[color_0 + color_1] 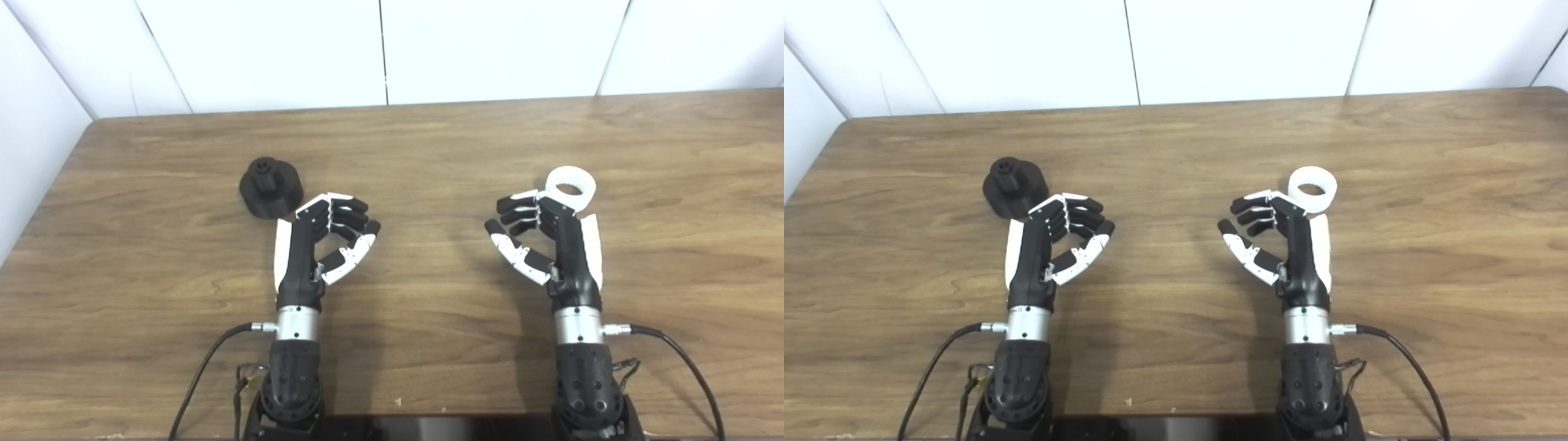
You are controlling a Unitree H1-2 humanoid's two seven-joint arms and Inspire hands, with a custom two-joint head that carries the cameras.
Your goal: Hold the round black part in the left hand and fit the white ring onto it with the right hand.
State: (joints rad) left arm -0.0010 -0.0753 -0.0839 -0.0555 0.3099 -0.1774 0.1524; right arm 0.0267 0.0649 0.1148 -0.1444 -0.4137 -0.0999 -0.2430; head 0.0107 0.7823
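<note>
The round black part (pixel 270 187) stands on the wooden table (pixel 429 153), left of centre, with a small hub on top. My left hand (pixel 324 236) is just to its right and nearer me, fingers curled but apart from the thumb, holding nothing. The white ring (pixel 571 189) lies flat on the table to the right. My right hand (pixel 542 236) is just in front of it, fingers curled, thumb apart, holding nothing. Both hands also show in the right eye view, left (pixel 1056 236) and right (pixel 1277 236).
White wall panels (pixel 380 49) rise behind the table's far edge. The table's left edge (pixel 58 177) runs well to the left of the black part. Cables (pixel 202 367) trail from both wrists near the front edge.
</note>
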